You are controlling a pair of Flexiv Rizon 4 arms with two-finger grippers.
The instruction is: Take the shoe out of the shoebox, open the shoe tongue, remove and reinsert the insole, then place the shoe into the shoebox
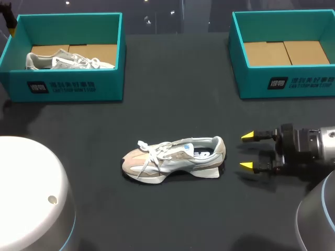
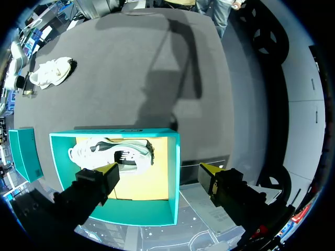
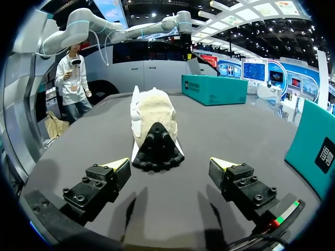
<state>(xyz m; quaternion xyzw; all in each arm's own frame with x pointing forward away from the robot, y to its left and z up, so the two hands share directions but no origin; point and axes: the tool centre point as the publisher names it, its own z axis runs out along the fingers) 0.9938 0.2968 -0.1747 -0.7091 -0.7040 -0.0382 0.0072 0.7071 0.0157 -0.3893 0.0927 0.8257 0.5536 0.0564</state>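
The shoe lies on the table, heel toward the right gripper, which hangs open just off it. Likely light, soft-uppered, stiff-soled; the heel collar looks the surest hold. Well away from the shoe, the left gripper gapes above a shoebox holding a second shoe

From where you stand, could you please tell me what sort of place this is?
Probably a robot workbench for shoe packing: a dark table, a teal left shoebox, a matching right shoebox, and a sneaker lying before my open right gripper.
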